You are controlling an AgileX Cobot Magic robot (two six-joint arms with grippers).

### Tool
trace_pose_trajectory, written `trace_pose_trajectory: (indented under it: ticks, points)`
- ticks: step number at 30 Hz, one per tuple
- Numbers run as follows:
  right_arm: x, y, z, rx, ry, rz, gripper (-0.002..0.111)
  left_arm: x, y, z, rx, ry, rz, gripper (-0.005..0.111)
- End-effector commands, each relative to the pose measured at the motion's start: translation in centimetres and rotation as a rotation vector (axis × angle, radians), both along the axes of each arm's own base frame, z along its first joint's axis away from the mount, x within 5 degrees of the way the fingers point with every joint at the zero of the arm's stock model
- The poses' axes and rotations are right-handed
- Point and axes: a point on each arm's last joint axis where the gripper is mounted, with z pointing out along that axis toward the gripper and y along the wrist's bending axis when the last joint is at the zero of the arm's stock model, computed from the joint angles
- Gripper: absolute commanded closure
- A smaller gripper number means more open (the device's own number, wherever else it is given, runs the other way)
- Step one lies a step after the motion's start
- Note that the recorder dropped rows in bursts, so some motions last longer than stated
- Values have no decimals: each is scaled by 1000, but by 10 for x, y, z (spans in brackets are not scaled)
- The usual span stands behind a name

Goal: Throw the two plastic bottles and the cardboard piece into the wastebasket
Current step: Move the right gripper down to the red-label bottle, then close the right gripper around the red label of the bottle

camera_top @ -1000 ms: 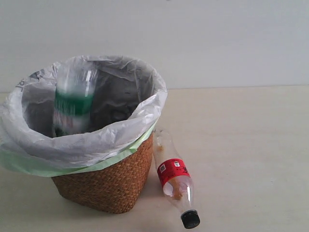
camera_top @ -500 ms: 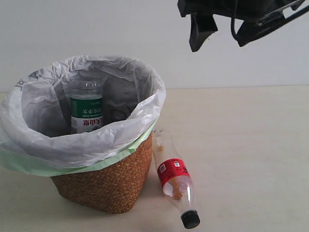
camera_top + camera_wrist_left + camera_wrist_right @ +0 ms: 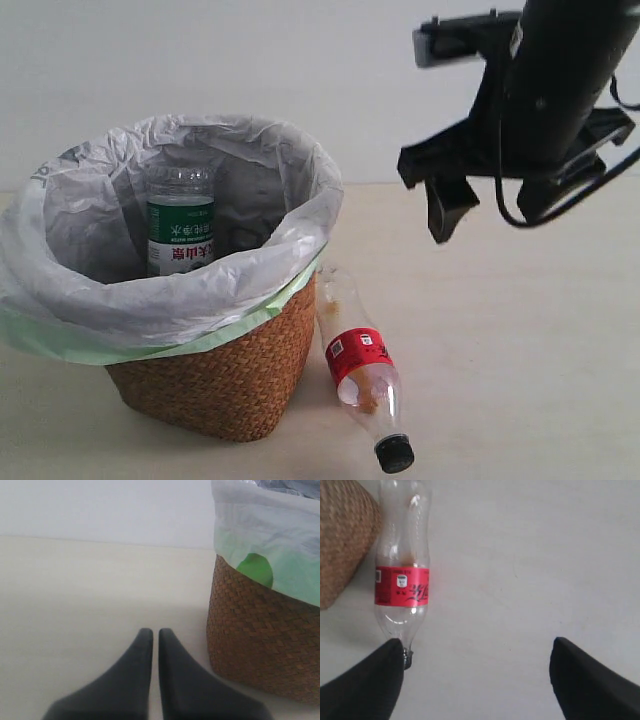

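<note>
The wastebasket (image 3: 225, 385) stands on the left of the table, lined with a white bag. Inside it the green-label bottle (image 3: 180, 232) stands upright. The red-label bottle (image 3: 358, 362) lies on the table against the basket's right side, black cap toward the front. My right gripper (image 3: 488, 212) hangs open in the air, up and to the right of that bottle. In the right wrist view the red-label bottle (image 3: 402, 582) lies beyond one finger of the open right gripper (image 3: 477, 644). My left gripper (image 3: 155, 632) is shut and empty beside the wastebasket (image 3: 260, 650). The cardboard piece is out of view.
The pale tabletop (image 3: 520, 340) stretches bare to the right of the basket and bottle. A plain white wall (image 3: 330, 70) runs behind the table. The bag's pale green edge (image 3: 150, 345) droops over the wicker rim.
The green-label bottle dropped into the basket and came to rest upright. My right arm came in from above and has lowered toward the table, gripper open.
</note>
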Motion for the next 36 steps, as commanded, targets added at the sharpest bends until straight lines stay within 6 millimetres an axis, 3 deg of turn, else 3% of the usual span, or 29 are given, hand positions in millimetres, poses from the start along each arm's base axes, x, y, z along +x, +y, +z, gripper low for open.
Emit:
trace_pose_trajectory:
  ticks: [1,6,10,16,24,30,36]
  points:
    - [0,0,-35,-1,21,-8,37,0,0,-1,-2,-4,3,103]
    - [-1,12,-72,108,101,-16,39,0,0,-1,-2,-4,3,103]
    - [-1,26,-95,244,145,-1,49,0,0,-1,-2,-4,3,103]
    - [1,26,-123,251,108,-12,50,0,0,-1,-2,-4,3,103]
    - [-2,23,-141,287,31,-6,46,0,0,-1,-2,-4,3,103]
    - [-4,25,-154,264,72,36,45,0,0,-1,-2,-4,3,103]
    - [-4,25,-156,255,76,58,45,0,0,-1,-2,-4,3,103]
